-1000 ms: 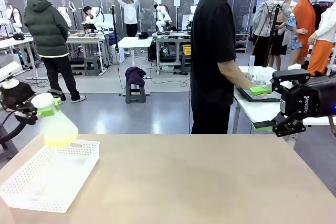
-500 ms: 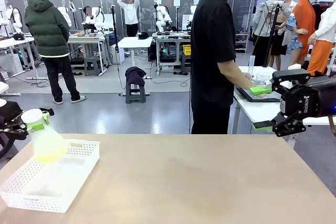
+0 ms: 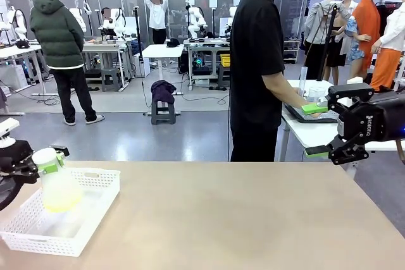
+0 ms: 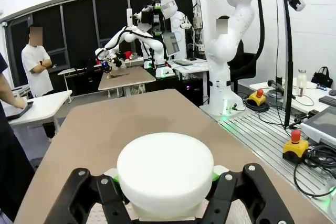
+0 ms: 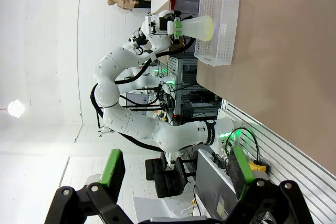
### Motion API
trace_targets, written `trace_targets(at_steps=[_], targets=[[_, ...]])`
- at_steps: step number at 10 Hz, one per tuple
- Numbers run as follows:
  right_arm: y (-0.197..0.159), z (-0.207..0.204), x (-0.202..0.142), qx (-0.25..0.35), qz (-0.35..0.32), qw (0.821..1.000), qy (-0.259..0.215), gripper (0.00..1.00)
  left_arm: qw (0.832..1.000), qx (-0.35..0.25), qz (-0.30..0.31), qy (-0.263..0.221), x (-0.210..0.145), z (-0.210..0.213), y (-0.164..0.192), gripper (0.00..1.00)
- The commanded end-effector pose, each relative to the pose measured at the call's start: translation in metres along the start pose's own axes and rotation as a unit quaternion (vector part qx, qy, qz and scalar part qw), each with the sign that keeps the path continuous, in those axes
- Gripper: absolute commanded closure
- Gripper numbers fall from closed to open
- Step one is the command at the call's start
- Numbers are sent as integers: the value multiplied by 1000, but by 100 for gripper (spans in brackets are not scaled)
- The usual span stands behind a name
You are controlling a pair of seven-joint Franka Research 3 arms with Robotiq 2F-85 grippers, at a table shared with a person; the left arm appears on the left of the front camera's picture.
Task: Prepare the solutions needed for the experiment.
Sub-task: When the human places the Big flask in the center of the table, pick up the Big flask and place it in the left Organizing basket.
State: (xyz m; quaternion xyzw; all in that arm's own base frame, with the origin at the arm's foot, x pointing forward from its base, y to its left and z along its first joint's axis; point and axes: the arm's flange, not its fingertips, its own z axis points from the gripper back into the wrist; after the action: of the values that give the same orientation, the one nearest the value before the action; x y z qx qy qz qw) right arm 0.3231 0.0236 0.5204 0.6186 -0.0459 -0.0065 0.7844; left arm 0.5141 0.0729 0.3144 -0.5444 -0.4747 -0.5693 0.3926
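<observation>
Left gripper (image 3: 39,160) is clamped on the flask (image 3: 58,186) neck, solution (image 3: 61,202) pooled low inside, hanging over the basket (image 3: 95,203). Keep it upright, lower gently, release only when seated. Right gripper (image 3: 329,128) waits with jaws apart.

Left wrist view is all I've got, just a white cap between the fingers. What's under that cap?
Observer: A frosted conical flask, gripped at the neck by the left gripper.
Operator: Anything in it?
Observer: Yes, pale yellow-green solution pooled at the bottom.
Operator: Where's the flask relative to the table?
Observer: Its base is inside the white basket at the table's left corner; I can't tell if it touches the floor.
Operator: And the right arm?
Observer: The right gripper is open, off the table's right edge, holding nothing.
</observation>
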Motion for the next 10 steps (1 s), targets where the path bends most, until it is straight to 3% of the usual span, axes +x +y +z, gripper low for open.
trace_targets(at_steps=[1, 5, 10], targets=[[0, 0, 0, 3, 4, 1000, 0, 0, 1000, 2, -3, 15, -9, 0, 10, 100], [0, 0, 0, 3, 4, 1000, 0, 0, 999, 7, 19, 50, -37, -5, 11, 100], [0, 0, 0, 3, 4, 1000, 0, 0, 998, 6, 10, 54, -58, -2, 8, 100]])
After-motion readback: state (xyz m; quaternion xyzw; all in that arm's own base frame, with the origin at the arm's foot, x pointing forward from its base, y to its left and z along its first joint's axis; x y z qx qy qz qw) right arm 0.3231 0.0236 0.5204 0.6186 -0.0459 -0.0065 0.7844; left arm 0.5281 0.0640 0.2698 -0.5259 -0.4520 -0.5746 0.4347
